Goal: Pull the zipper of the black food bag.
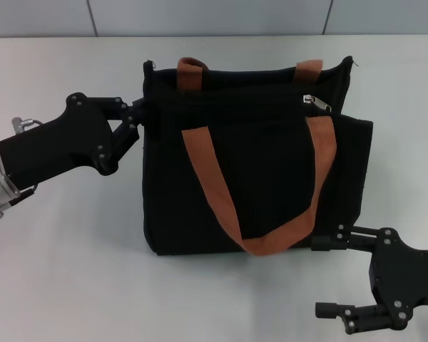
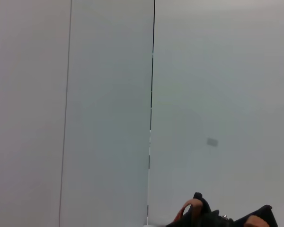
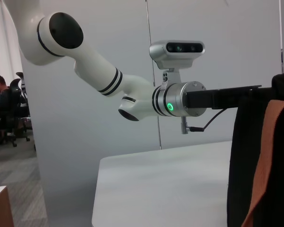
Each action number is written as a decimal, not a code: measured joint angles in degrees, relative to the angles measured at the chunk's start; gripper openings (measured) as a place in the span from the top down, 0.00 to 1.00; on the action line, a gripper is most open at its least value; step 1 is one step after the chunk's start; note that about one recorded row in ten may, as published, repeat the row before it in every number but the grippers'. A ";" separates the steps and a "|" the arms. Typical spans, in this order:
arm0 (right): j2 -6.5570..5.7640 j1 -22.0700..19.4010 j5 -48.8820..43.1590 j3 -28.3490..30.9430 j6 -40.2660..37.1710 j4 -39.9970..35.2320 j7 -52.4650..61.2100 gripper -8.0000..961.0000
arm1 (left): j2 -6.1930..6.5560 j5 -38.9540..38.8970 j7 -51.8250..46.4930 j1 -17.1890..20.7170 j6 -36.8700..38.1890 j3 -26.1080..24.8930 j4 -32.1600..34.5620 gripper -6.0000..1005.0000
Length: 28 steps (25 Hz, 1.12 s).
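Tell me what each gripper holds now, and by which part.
The left gripper grips the black food bag at its upper left corner. The right gripper is open, holding nothing.

Light over my workspace is even, diffuse, from overhead. The table (image 1: pixel 71 271) reads bright pale grey with no glare spots. Shadows are soft: a faint one under my left gripper (image 1: pixel 137 114) and a thin dark band along the bag's (image 1: pixel 257 178) base, just beside my right gripper (image 1: pixel 327 278). The bag fabric is so dark that fold detail is mostly lost; only the orange straps (image 1: pixel 207 178) and the silver zipper tab (image 1: pixel 315 104) stand out. Head view is sharp, no visible edge bending. Left wrist view is flat, low contrast, mostly wall panel (image 2: pixel 217 94), slightly soft. Right wrist view is crisp on my left arm (image 3: pixel 109 80), with a green ring light (image 3: pixel 170 107) glowing; the background office is dimmer.
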 joint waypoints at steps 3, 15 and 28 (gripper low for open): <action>0.01 0.02 -0.02 0.09 0.03 0.03 -0.05 0.14 | -0.11 0.00 0.06 0.02 -0.26 0.00 -0.01 0.93; 0.13 0.34 -0.10 0.29 -0.27 0.04 0.21 0.14 | 0.85 0.00 -1.53 1.80 1.06 0.32 1.15 0.93; 0.60 0.67 -0.10 0.22 0.18 0.12 0.18 0.14 | 4.58 -3.46 -7.57 4.68 15.13 -2.63 1.57 0.38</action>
